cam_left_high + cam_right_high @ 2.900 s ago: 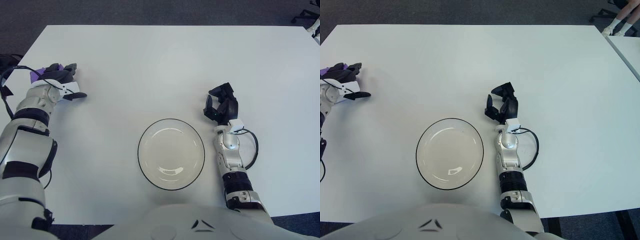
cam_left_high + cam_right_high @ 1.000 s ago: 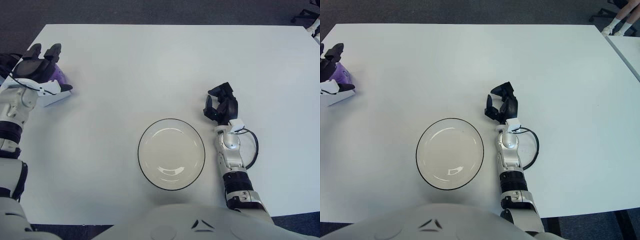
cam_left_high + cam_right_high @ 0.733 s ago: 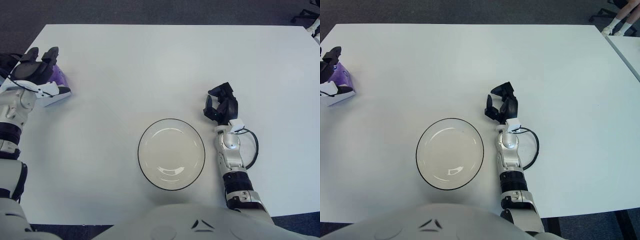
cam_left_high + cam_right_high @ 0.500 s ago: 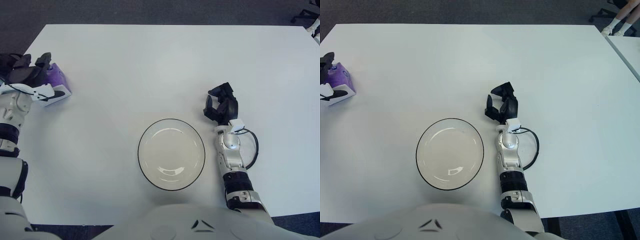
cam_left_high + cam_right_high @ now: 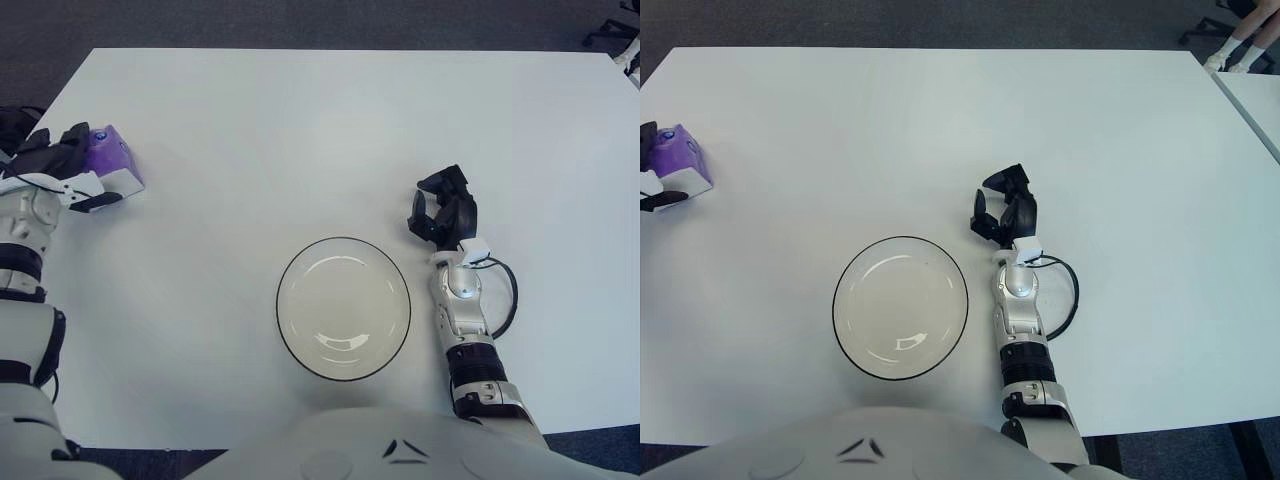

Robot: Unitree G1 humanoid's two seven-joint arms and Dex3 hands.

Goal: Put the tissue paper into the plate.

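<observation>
The tissue paper pack [image 5: 112, 166], purple on top with white sides, lies on the white table [image 5: 300, 130] at the far left edge. It also shows in the right eye view [image 5: 678, 160]. My left hand [image 5: 62, 168] sits at the pack's left end, fingers spread behind it and thumb in front of it, not closed on it. The white plate [image 5: 343, 250] with a dark rim stands empty at the front middle. My right hand [image 5: 443, 214] rests on the table just right of the plate, fingers relaxed and empty.
A black cable [image 5: 503, 290] loops beside my right wrist. Dark floor lies beyond the table's far and left edges. A chair base [image 5: 1210, 20] stands off the far right corner.
My left hand has slid left off the top of the tissue pack, leaving the right part of its purple top in view. The pack stays on the table. The right hand has not moved.
</observation>
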